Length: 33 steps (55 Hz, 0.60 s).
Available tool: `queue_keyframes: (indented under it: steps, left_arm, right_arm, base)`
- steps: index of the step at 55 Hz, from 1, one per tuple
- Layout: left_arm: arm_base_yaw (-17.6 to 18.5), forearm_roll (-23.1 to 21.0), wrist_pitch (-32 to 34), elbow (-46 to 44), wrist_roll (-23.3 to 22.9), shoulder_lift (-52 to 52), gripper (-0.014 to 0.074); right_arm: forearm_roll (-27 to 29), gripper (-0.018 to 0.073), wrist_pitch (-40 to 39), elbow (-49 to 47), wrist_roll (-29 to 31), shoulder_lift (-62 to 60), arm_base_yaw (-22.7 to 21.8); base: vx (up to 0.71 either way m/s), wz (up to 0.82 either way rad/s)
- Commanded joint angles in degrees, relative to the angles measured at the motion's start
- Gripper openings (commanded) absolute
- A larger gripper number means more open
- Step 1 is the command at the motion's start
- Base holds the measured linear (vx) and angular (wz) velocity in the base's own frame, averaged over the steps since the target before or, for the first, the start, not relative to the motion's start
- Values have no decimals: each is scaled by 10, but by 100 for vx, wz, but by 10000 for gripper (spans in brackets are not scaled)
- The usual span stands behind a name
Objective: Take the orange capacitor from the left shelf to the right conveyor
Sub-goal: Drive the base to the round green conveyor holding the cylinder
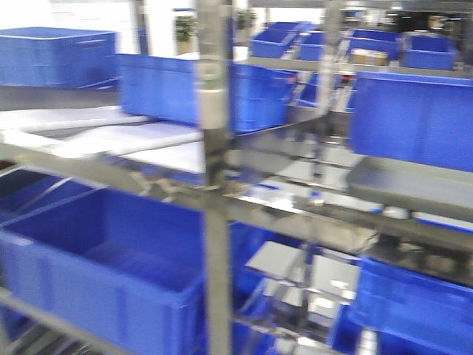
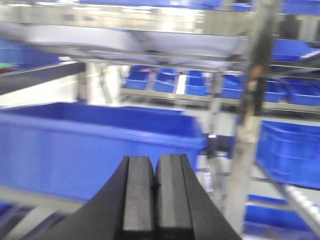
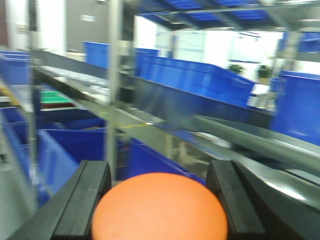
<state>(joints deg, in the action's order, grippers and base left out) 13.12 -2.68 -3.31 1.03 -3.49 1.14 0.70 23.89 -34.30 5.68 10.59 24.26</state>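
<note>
In the right wrist view my right gripper (image 3: 159, 182) is shut on the orange capacitor (image 3: 159, 210), a smooth round orange body that fills the gap between the two black fingers (image 3: 82, 200). It is held in the air in front of blurred shelving. In the left wrist view my left gripper (image 2: 154, 172) is shut and empty, its two black pads (image 2: 137, 192) pressed together. Neither gripper nor the capacitor shows in the front view. All views are motion-blurred.
Metal racks (image 1: 214, 185) hold large blue bins (image 1: 111, 266) on several levels, with a blue bin (image 2: 95, 145) just ahead of the left gripper. Sloped grey shelf rails (image 3: 240, 135) and blue bins (image 3: 195, 77) lie ahead of the right gripper.
</note>
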Motion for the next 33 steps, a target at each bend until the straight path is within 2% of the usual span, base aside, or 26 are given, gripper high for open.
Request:
queue_keyframes:
  steps: [1, 33]
  left_arm:
    - [4, -2, 47, -17, -3, 3, -6]
    - [4, -2, 47, -17, -3, 3, -6]
  right_arm:
    - [-4, -8, -52, -15, 0, 8, -1]
    - [-4, -8, -52, -15, 0, 8, -1]
  base:
    - [-16, 62]
    - [-12, 68]
